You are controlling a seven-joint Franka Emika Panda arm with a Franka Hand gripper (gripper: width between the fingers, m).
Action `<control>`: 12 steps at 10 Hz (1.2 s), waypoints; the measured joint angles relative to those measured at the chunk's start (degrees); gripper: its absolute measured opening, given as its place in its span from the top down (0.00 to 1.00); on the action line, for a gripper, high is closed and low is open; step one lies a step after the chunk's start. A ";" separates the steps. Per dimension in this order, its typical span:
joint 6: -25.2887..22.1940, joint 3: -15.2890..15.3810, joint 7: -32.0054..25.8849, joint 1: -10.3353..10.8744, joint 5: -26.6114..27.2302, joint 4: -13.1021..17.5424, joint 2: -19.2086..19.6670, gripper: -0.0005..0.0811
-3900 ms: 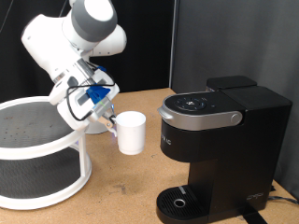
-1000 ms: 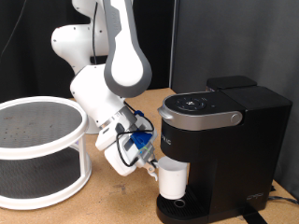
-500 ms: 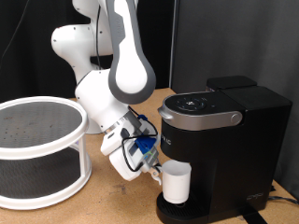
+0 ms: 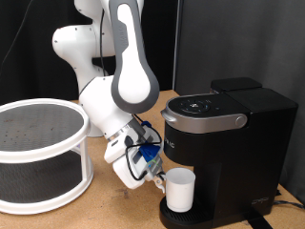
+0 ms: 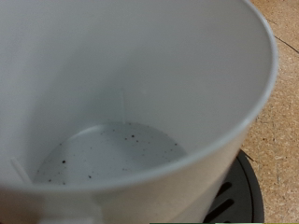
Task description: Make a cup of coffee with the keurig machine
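- Exterior view: the plain white cylindrical mug [image 4: 180, 190] stands upright on the round drip tray [image 4: 181, 216] of the large black boxy coffee machine [image 4: 225, 153], under its silver-rimmed button panel [image 4: 201, 108].
- The white arm's two-finger gripper [image 4: 157, 178] sits low at the mug's side, on the exterior view's left; I cannot tell whether its jaws are clamped or parted.
- A white round two-tier stand [image 4: 41, 153] is well apart, at the exterior view's left.
- Wrist view: the mug's [image 5: 131, 103] open inside fills the frame, dark specks on its bottom, the slotted black tray [image 5: 229, 191] beneath.

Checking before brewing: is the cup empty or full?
Empty. The wrist view looks into the cup and shows its bare white bottom with only a few dark specks, no liquid.
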 joint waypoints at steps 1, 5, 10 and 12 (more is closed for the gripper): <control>0.00 0.00 0.00 0.00 0.03 0.09 0.05 0.90; -0.06 -0.08 0.30 -0.13 0.03 0.04 0.04 0.43; -0.23 -1.00 8.06 -1.65 -9.83 -4.86 -4.25 0.02; -1.45 -1.62 13.05 -2.53 -15.71 -8.13 -8.45 0.01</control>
